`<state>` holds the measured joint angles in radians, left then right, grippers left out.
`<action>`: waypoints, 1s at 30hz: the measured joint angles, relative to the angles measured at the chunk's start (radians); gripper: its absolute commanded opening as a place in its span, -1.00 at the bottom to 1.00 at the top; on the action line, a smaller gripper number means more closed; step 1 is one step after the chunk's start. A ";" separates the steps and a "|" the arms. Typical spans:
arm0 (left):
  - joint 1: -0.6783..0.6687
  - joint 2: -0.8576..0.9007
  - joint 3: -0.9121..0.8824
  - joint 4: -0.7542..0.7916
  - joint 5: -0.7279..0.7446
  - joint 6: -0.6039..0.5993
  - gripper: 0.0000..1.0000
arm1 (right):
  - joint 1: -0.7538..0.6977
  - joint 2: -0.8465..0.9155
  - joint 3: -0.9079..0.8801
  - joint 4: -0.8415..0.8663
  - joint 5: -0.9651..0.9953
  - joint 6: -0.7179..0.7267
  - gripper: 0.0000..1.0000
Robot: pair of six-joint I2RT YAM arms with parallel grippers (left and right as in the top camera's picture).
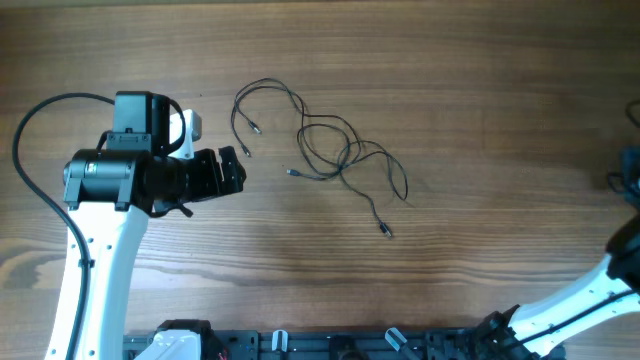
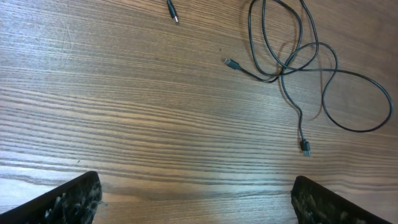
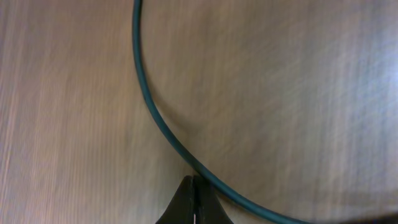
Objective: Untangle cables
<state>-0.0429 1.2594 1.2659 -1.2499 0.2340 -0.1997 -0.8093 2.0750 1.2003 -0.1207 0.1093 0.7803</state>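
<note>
Okay, my left claw (image 1: 235,168) is hovering spread wide, the cables (image 2: 283,71) lying loosely tangled on the table (image 1: 480,100) just ahead, apart. My right claw (image 3: 194,200) is pressing together, a teal cable (image 3: 152,107) passing just beside its tips.

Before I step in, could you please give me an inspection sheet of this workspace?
Surface: wooden table, bare grain, no spills seen.
Job's things: thin cables in loose loops mid-table, crossing one another; plug ends lie free.
Clutter: nothing seen.
Grippers: left gripper open and empty, beside the loops; right gripper shut, low over the table; a blue-green cable passes by its tip, and whether it is held cannot be told.
Cables: thick black cable arcs off the left arm.
Surroundings: dark rail along the table's near edge.
</note>
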 measured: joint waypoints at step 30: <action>0.000 0.000 0.000 -0.001 0.000 0.000 1.00 | 0.550 0.029 -0.020 0.083 -1.085 -0.657 0.31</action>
<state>-0.0429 1.2594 1.2659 -1.2507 0.2344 -0.1993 -0.2588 2.1036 1.1805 -0.0376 -0.9760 0.1238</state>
